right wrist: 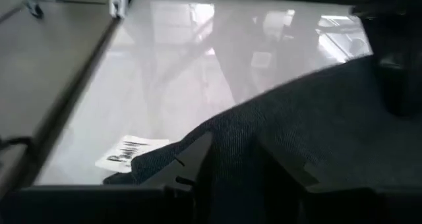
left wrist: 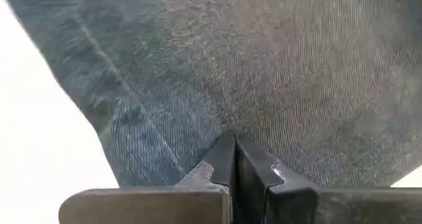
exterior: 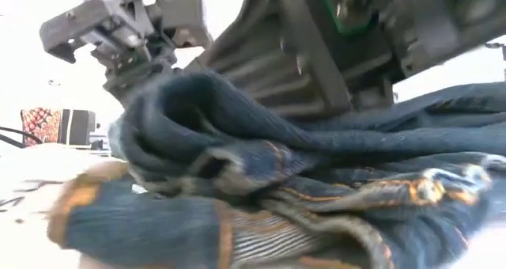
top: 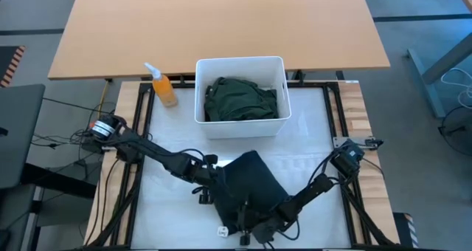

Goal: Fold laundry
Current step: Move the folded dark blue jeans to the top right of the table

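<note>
Two grippers at one dark blue garment (top: 251, 181), which lies bunched on the white table (top: 310, 125) just in front of the white bin (top: 240, 125) — more dark green laundry (top: 240, 100) sits inside that. Left gripper (top: 210, 181) shut and empty over the garment's left part; right gripper (top: 269, 229) at the near edge with cloth between its fingers, whether it has clamped I can't tell. Looks like mid-fold — next move likely needs both edges held firm, then carried over together.

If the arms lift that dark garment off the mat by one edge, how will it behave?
The dark garment will probably sag and trail rather than hold its shape: in the low view it lies in soft, thick folds. It looks like denim with heavy stitched seams, so likely weighty for cloth. Its ribbed weave suggests it should not slip easily.
</note>
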Available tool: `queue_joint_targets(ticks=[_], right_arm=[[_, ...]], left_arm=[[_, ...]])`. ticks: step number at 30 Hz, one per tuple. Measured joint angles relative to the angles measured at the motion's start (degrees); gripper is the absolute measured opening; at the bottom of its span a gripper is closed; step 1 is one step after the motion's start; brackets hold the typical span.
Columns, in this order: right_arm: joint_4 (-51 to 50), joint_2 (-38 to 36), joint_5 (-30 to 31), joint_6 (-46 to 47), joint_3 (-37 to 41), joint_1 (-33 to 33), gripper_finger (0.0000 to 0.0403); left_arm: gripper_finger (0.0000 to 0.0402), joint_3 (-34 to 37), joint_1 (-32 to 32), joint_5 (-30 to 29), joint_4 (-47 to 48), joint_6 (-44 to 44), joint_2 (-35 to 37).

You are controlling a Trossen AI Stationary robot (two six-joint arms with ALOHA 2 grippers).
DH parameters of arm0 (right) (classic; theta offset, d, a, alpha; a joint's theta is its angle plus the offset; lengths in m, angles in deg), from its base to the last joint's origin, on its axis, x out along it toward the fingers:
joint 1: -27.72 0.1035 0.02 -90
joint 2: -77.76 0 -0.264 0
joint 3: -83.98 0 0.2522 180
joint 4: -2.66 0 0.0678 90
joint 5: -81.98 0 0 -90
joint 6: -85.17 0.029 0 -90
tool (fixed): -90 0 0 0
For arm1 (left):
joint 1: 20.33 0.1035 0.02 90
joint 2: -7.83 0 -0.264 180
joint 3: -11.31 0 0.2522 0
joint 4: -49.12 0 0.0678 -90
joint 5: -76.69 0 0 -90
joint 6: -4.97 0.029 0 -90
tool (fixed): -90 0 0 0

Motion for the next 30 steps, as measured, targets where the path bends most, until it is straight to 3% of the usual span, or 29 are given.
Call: queue_joint_targets(ticks=[5, 10, 18, 22, 26, 30], right_arm=[[-1.8, -0.6, -1.6, 0.7, 0.1, 0.0, 0.0126], [-11.1, -5.7, -3.4, -2.1, 0.4, -0.1, 0.0122], [-22.5, -19.5, -2.8, -6.2, 1.6, 1.0, 0.0122], [-13.7, -22.2, 2.2, -6.7, 5.9, 0.8, 0.0122], [5.1, -18.0, 0.8, -9.0, 9.6, -1.8, 0.0122], [7.4, -12.0, -0.2, -7.8, 9.6, -4.3, 0.0122]], left_arm=[[0.0, 3.5, 0.0, 1.0, -3.2, -2.6, 0.2], [0.0, 4.2, 0.0, 2.2, -3.8, -2.3, 1.7], [0.0, 4.5, -0.1, -1.6, -2.4, -1.2, 15.8], [0.0, 4.5, -2.9, -3.1, -3.1, -1.3, 20.9], [0.0, 6.4, -6.0, -8.0, -3.6, -2.6, 23.0], [0.0, 13.2, -8.1, -13.7, -5.7, -9.9, 22.3]])
